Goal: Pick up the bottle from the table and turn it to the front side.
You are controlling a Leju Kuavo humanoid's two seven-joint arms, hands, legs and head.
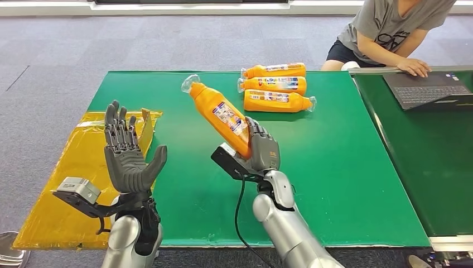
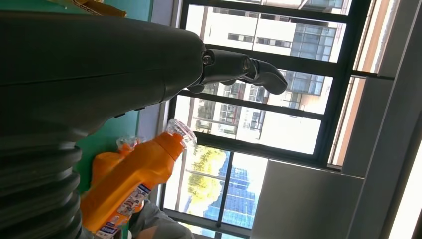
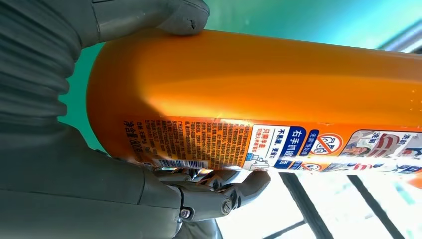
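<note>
An orange bottle (image 1: 221, 115) with a printed label and a clear-wrapped cap is lifted off the green table (image 1: 346, 167), tilted with its cap up and to the left. My right hand (image 1: 261, 149) grips its lower end; up close the thumb and fingers (image 3: 219, 191) wrap the orange body (image 3: 259, 84). My left hand (image 1: 127, 153) is raised at the table's left edge, palm facing back toward me, fingers spread, holding nothing. The left wrist view catches the bottle (image 2: 134, 184) and the hand (image 2: 99, 64).
Three more orange bottles (image 1: 276, 86) lie side by side at the table's far middle. A yellow sheet (image 1: 67, 167) lies on the left of the table. A seated person (image 1: 390, 28) rests a hand at a laptop (image 1: 426, 89) on the adjoining table at the right.
</note>
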